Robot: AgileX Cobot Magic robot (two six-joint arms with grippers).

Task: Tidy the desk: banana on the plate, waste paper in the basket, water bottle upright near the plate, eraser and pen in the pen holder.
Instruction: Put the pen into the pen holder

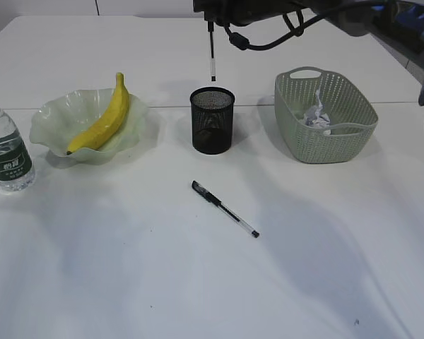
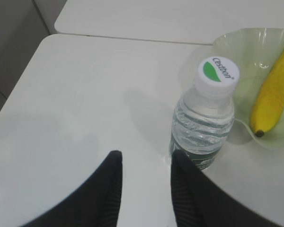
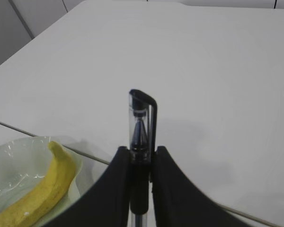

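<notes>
At the 9 o'clock edge of the exterior view the water bottle (image 1: 7, 152) is standing upright just beside the plate (image 1: 53, 113), and the left wrist view shows the left gripper (image 2: 144, 163) hanging beside it with its jaws apart and nothing between them. The bottle looks full, so I am judging it fairly heavy, with smooth, slightly yielding plastic; the ribbed waist would be the best place to take it. On the plate the banana (image 1: 102, 120) is lying diagonally — soft and easily bruised, best gripped lightly mid-body.

Moving toward 12 o'clock, the right gripper (image 3: 143, 163) is clamping one pen (image 3: 142, 127) near its capped end. In the exterior view this pen (image 1: 213, 53) is hanging vertically just above the mouth of the pen holder (image 1: 212, 120). The pen is probably light, stiff and slick-barrelled, so it could swivel in a two-point pinch. A small dark shape is showing through the mesh — possibly the eraser, though I cannot tell.

At 6 o'clock from the holder a second pen (image 1: 225, 209) is lying flat on the table (image 1: 127, 268), well apart from everything. Its low, round barrel may roll, so a pinch across its middle seems wisest.

At 3 o'clock the basket (image 1: 325, 141) is holding the crumpled waste paper (image 1: 316, 113) — nearly weightless and crushable.
</notes>
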